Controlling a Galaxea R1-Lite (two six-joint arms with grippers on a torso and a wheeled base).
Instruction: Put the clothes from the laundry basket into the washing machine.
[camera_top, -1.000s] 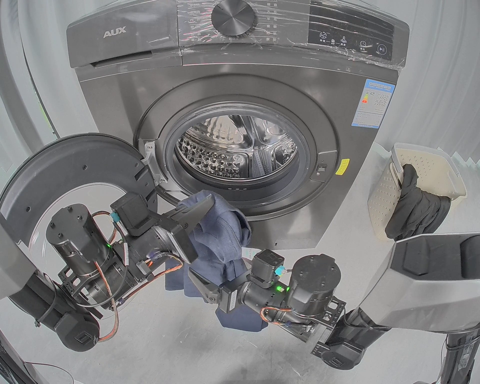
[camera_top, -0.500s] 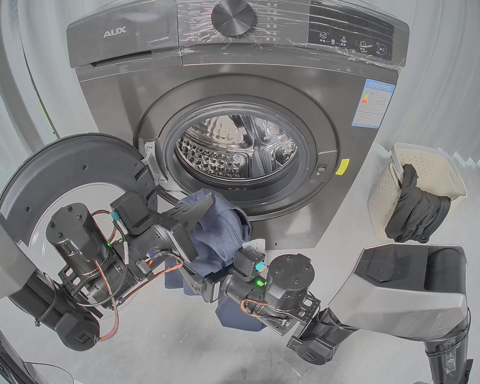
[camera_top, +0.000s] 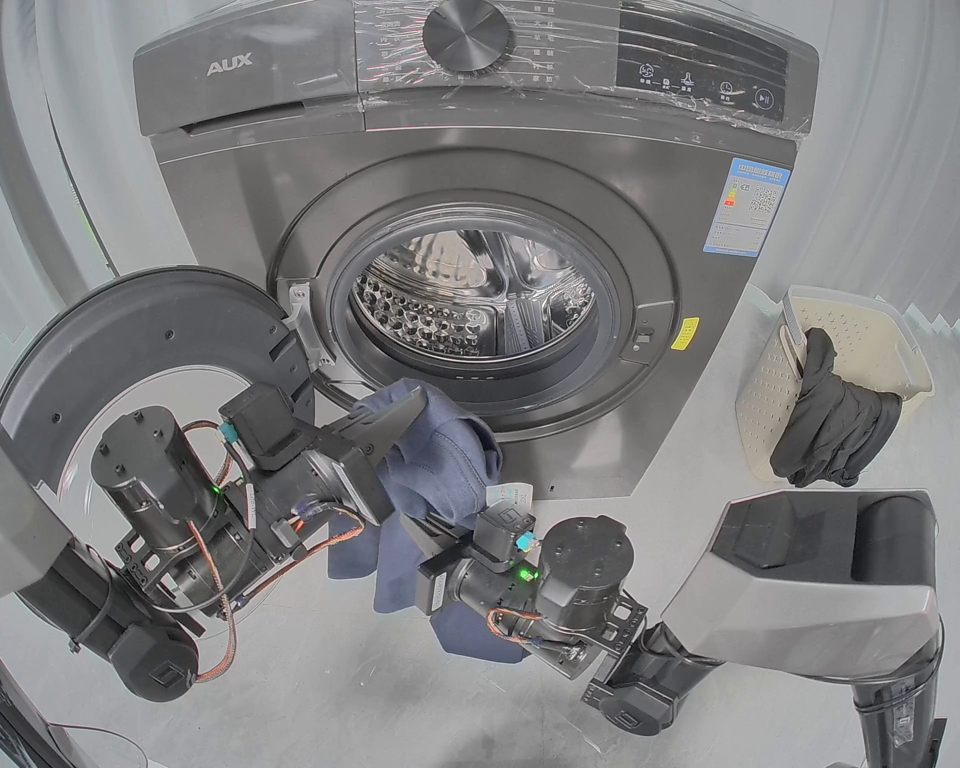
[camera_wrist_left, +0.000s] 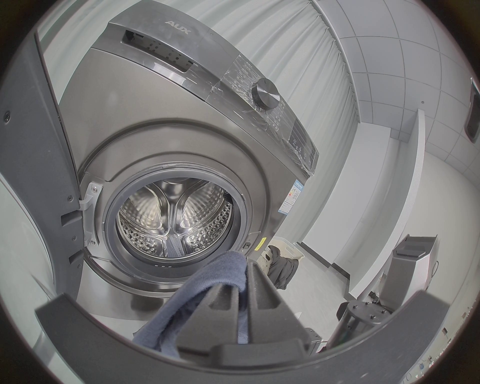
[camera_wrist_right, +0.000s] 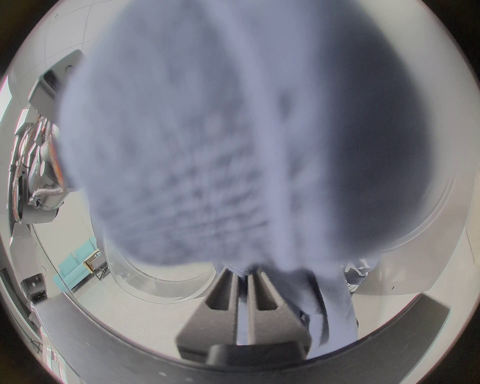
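Left fingers (camera_top: 411, 404) were together, clamped on a fold of the blue garment (camera_top: 447, 462). They sat just below the lower rim of the washing machine (camera_top: 250, 205) opening, out in front of it. The left wrist view confirmed this: cloth (camera_wrist_left: 207, 282) was bunched over and between the left fingers (camera_wrist_left: 243, 281), with the drum (camera_wrist_left: 172, 217) behind them.

Right fingers (camera_top: 426, 529) were lower and nearer to me, also pinched shut on the same garment, on its hanging part. In the right wrist view a strip of cloth ran down between the right fingers (camera_wrist_right: 243, 285), and the bulk of the garment (camera_wrist_right: 240, 125) hung close over the lens.

The garment was held in the air between my two arms. Its top was level with the door seal, and its tails drooped toward the floor (camera_top: 300, 680). None of it was inside the drum (camera_top: 470, 290).

The door (camera_top: 130, 330) stood swung open on my left. The laundry basket (camera_top: 880, 335) stood on the floor to the right of the machine, with a black garment (camera_top: 830, 420) draped over its front edge.
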